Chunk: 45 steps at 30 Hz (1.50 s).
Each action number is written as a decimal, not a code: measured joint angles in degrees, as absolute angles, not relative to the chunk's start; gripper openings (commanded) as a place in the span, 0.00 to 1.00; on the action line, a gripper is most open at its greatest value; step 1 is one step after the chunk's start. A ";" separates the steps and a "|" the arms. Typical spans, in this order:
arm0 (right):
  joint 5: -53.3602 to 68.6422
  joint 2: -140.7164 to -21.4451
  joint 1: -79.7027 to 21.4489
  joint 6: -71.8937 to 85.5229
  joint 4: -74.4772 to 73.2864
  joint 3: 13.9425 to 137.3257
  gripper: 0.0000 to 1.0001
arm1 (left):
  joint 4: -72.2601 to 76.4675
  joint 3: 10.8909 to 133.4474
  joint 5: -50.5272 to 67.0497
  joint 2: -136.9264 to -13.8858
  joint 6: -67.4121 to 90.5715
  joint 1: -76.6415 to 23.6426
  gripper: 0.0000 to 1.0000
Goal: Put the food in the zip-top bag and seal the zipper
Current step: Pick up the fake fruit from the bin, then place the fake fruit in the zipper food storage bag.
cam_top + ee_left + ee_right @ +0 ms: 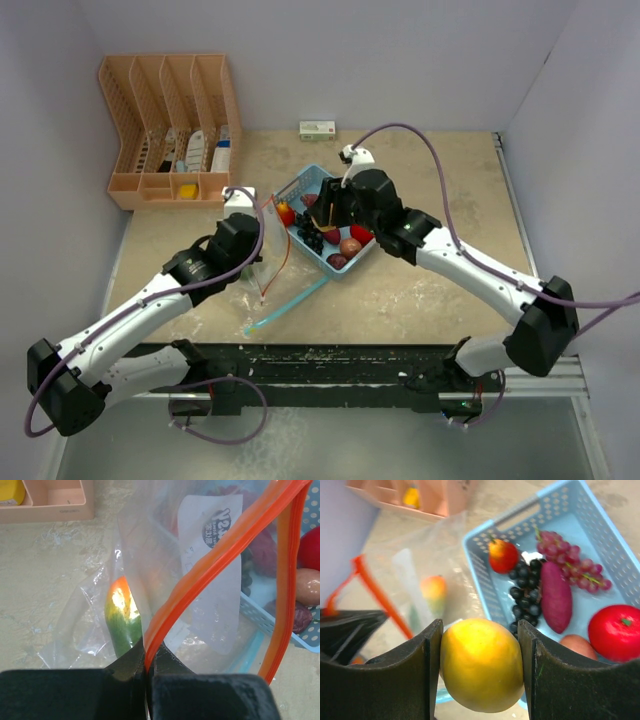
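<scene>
**Student:** Which parts are the largest?

**Instructor:** The table, a mottled beige surface. The orange rack stands at its far left corner. Both arms reach in from the near edge toward the middle.

**Student:** Where is the bag?

**Instructor:** The zip-top bag is clear plastic and lies just left of the blue basket. The two strands of its orange zipper are parted, so the mouth is open. The left gripper is pinched tight on one zipper strand at the bag's edge.

**Student:** And the food?

**Instructor:** One piece, a green-orange mango, lies inside the bag. The basket holds:
- a maroon sweet potato
- a round red fruit at the right
- a bunch of pale purple grapes along the far side
- dark grapes touching the sweet potato's left side
- a small red-orange fruit in the corner

**Student:** What does the right arm carry?

**Instructor:** The right gripper clamps a yellow lemon, with both fingers pressed against its sides. It hangs over the basket's edge on the side nearest the bag.
</scene>
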<state>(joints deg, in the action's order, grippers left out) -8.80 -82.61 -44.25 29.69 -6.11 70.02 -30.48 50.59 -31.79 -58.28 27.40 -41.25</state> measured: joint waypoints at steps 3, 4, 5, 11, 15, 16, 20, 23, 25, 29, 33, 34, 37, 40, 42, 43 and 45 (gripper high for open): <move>-4.12 -78.94 -44.25 29.39 -2.26 67.57 0.19 | -30.02 50.59 -31.79 -58.48 27.40 -41.25 0.00; -2.24 -77.82 -44.29 29.43 -0.89 66.74 0.19 | -29.76 50.59 -31.79 -58.63 27.38 -41.23 0.00; -0.43 -76.95 -44.31 29.54 0.56 66.02 0.18 | -29.41 50.59 -31.77 -58.92 27.38 -41.21 0.00; 7.66 -75.16 -45.65 32.42 8.95 63.18 0.18 | -27.70 50.26 -31.66 -60.66 27.40 -41.15 0.00; 10.22 -78.48 -48.53 34.61 14.17 63.11 0.17 | -27.40 49.95 -31.33 -61.10 27.42 -40.99 0.00; 10.63 -79.75 -49.15 35.24 15.40 63.11 0.17 | -27.31 49.95 -31.29 -61.08 27.42 -40.97 0.00; 11.55 -84.66 -50.24 37.26 18.02 63.11 0.16 | -27.20 49.95 -31.03 -60.95 27.40 -40.93 0.00; 11.14 -87.48 -50.50 38.48 18.44 63.11 0.16 | -27.42 49.98 -30.85 -60.42 27.42 -40.77 0.00; 10.04 -89.19 -50.65 39.24 18.79 63.11 0.16 | -27.44 49.98 -30.39 -59.86 27.44 -40.73 0.00; 6.15 -92.20 -51.53 39.55 17.12 64.60 0.16 | -27.44 50.00 -28.97 -58.02 27.66 -40.73 0.00; -0.51 -94.56 -52.47 39.53 12.38 69.10 0.33 | -27.49 50.02 -27.88 -56.47 27.90 -40.73 0.00; -2.24 -94.94 -52.66 39.53 11.44 70.28 0.39 | -27.49 50.02 -27.70 -56.25 27.92 -40.73 0.00; -6.90 -96.16 -53.49 39.48 7.66 74.65 0.61 | -27.51 50.02 -27.20 -55.96 28.03 -40.73 0.00; -10.13 -97.32 -54.33 39.38 5.63 78.13 0.82 | -27.51 50.02 -26.98 -55.96 28.08 -40.73 0.00; -11.31 -97.34 -54.83 39.35 4.97 78.43 0.93 | -27.51 50.02 -26.96 -55.99 28.08 -40.73 0.00; -11.64 -97.34 -55.02 39.13 4.56 78.43 0.96 | -27.51 50.02 -26.98 -56.01 28.08 -40.73 0.00; -12.53 -97.34 -55.24 38.79 3.29 78.41 1.00 | -27.62 50.02 -27.00 -56.07 28.10 -40.71 0.00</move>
